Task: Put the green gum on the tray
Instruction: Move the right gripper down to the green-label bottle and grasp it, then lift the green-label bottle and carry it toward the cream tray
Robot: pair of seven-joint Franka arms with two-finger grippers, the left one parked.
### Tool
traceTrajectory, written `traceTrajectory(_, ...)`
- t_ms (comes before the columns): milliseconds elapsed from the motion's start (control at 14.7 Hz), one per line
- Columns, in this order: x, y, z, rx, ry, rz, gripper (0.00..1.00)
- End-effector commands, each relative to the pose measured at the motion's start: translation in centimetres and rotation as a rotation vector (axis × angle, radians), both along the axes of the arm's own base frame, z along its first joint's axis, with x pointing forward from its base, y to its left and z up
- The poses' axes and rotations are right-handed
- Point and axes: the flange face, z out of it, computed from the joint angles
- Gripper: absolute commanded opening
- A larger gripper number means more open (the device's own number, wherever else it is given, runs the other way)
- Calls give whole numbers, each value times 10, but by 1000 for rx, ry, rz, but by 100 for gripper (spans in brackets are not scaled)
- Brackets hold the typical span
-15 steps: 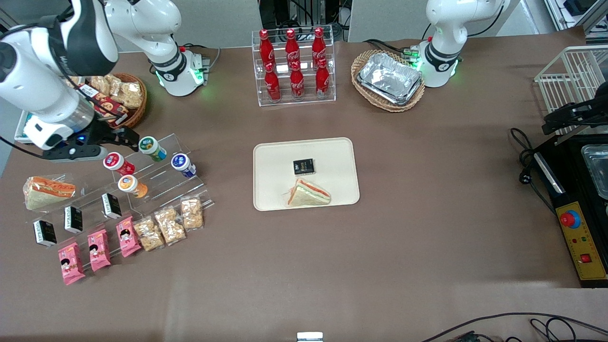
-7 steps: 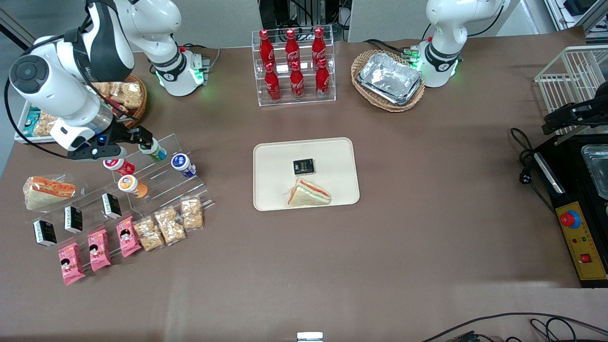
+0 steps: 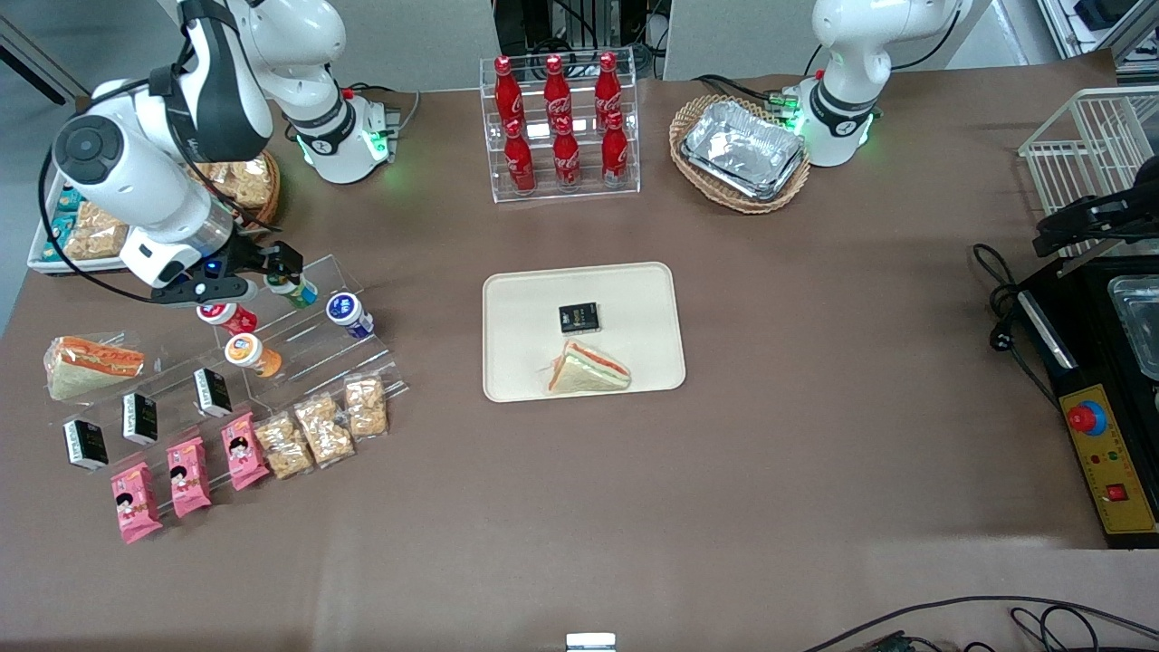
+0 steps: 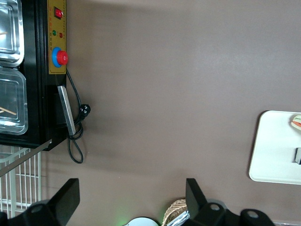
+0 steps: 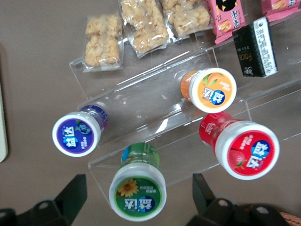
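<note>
green gum [image 5: 137, 192]: green, sunflower lid | tray [image 3: 518, 299]: plain cream-beige

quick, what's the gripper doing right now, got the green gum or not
Gripper: open, holding nothing; its fingers stand apart above the green gum, which sits on the clear stand, not yet grasped.

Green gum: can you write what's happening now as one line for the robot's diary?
stage: reaching | gripper: open, fingers above green gum, not gripping | gum: on clear stand | tray: no gum yet

Tray [image 4: 275, 155] corner on brown table [image 4: 178, 70], control box [image 4: 56, 42] w/ red btn
</note>
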Motion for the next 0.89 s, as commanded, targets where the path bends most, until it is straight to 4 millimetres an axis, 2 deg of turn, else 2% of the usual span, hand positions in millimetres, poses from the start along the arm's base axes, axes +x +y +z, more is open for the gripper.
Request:
traceTrajectory(0, -22, 0, -14, 16, -33, 4, 100)
traceTrajectory(205, -26, 5, -21, 17, -42, 19, 94)
traceTrajectory(273, -28, 5, -26, 17, -42, 19, 86)
traceTrajectory(477, -34, 8, -36, 17, -45, 30, 72)
traceTrajectory(614, -34, 12, -34, 17, -46, 40, 54)
traceTrajectory(682, -33, 12, -33, 17, -49, 40, 49)
traceTrajectory(750, -33, 13, -32, 17, -46, 40, 40)
traceTrajectory(818, -32, 13, -31, 17, -45, 43, 39)
